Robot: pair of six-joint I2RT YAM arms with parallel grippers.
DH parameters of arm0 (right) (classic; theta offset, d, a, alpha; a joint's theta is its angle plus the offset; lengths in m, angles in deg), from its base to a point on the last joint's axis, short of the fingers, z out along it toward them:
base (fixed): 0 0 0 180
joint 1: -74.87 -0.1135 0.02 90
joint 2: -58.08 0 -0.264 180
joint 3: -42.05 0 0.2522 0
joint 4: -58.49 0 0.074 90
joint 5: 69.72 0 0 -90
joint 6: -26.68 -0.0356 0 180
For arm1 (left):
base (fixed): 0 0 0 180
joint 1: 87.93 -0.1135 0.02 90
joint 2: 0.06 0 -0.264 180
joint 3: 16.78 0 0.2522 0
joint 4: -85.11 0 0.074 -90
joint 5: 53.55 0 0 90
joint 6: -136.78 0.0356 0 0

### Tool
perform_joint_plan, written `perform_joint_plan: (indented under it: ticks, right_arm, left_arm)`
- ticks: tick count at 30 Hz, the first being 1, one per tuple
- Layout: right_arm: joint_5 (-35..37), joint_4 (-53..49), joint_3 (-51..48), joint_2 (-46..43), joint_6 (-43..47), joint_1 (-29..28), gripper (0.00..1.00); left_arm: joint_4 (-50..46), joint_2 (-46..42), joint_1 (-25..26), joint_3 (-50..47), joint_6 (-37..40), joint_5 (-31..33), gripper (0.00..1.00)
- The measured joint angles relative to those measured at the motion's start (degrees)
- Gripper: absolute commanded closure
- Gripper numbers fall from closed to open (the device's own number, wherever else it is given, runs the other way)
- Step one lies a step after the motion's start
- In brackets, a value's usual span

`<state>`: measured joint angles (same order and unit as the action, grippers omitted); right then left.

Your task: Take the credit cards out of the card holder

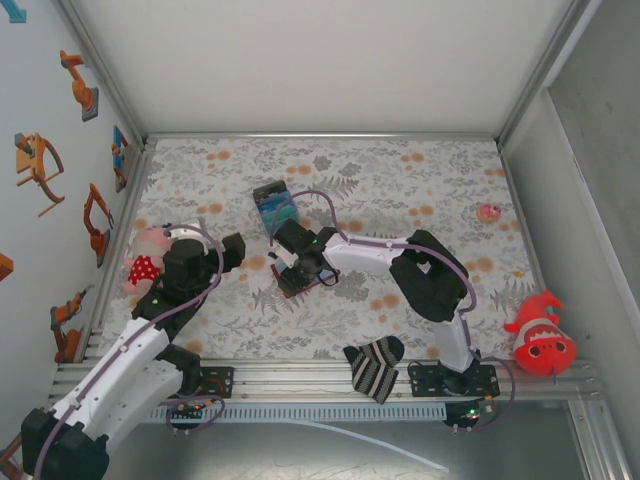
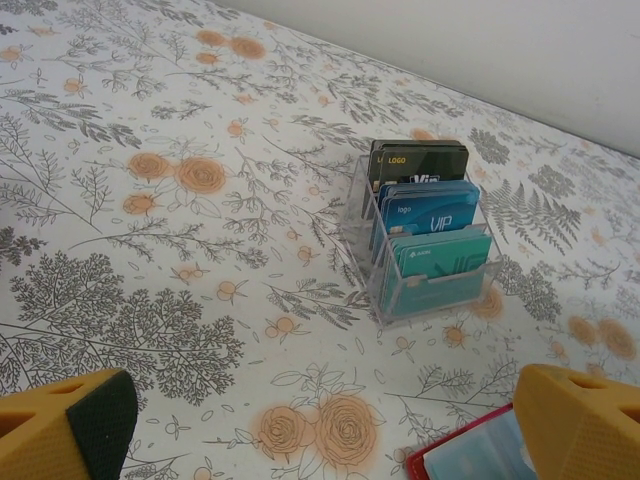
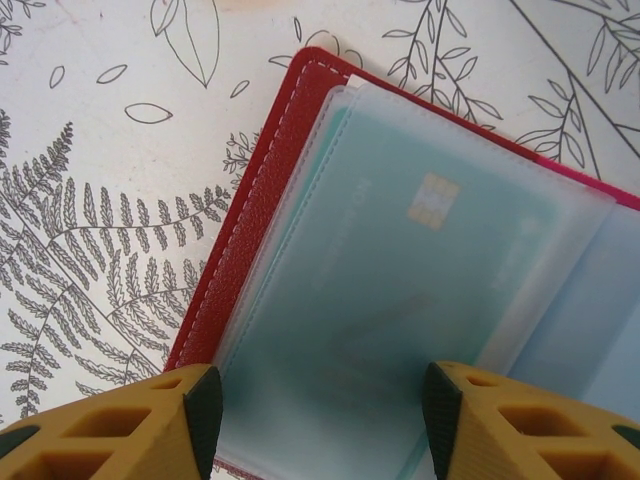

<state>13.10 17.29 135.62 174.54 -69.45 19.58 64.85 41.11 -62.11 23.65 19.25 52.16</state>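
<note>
The job looks unfinished. The card holder [image 3: 250, 200] lies open on the counter [image 2: 150, 250], red cover flat and a frosted sleeve facing up; a teal credit card [image 3: 400, 260] with a gold chip sits fully inside that sleeve, with no edge of it drawn out yet.

The right end effector [image 3: 318, 405] hangs directly over the sleeve with its jaws about half apart, one finger to either side of the lower part of the pocket; nothing is pinched between them, and I cannot tell whether the tips touch the plastic. From above, it sits right on top of the card holder near the middle of the counter.

The left end effector [image 2: 320, 410] is spread as wide as it goes and holds nothing; it sits off to the left, apart from the card holder, whose red corner just enters its view.

Beyond the card holder is a clear stand [image 2: 365, 240] with other cards [image 2: 430, 220] filed upright in three rows, dark, blue and teal; these may be cards already removed, though that is only a guess. At least the one sleeved card is left to pull; the sleeves further right are too blurred to judge.
</note>
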Motion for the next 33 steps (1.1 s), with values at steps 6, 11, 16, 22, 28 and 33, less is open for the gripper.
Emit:
perform_joint_plan:
  ticks: [6, 11, 16, 22, 28, 33]
  right_arm:
    - [0.7, 0.5, -0.3, 0.0, 0.1, 0.2, 0.55]
    - [1.2, 1.1, -0.6, 0.0, 0.2, 0.5, 0.66]
    - [0.7, 1.8, -0.9, -0.2, 0.0, 1.0, 0.76]
    - [-3.5, 3.6, -3.1, -1.4, 0.0, 1.2, 0.84]
    - [-8.5, 4.4, -5.7, -3.2, -0.4, 1.2, 0.85]
    - [-8.4, 4.7, -5.9, -3.4, -1.1, 1.2, 0.81]
  left_arm:
    - [0.2, 0.7, 0.4, 0.6, 0.3, 0.2, 0.03]
    - [0.5, 1.9, 1.6, 1.0, 1.1, 0.9, 0.03]
    - [0.5, 3.6, 2.7, 2.0, 1.6, 1.8, 0.03]
    - [0.4, 5.2, 6.1, 2.5, 2.7, 6.1, 0.03]
    - [0.5, 9.6, 12.3, 2.5, 2.7, 12.0, 0.03]
    - [-0.2, 17.4, 17.0, 2.5, 1.4, 16.0, 0.03]
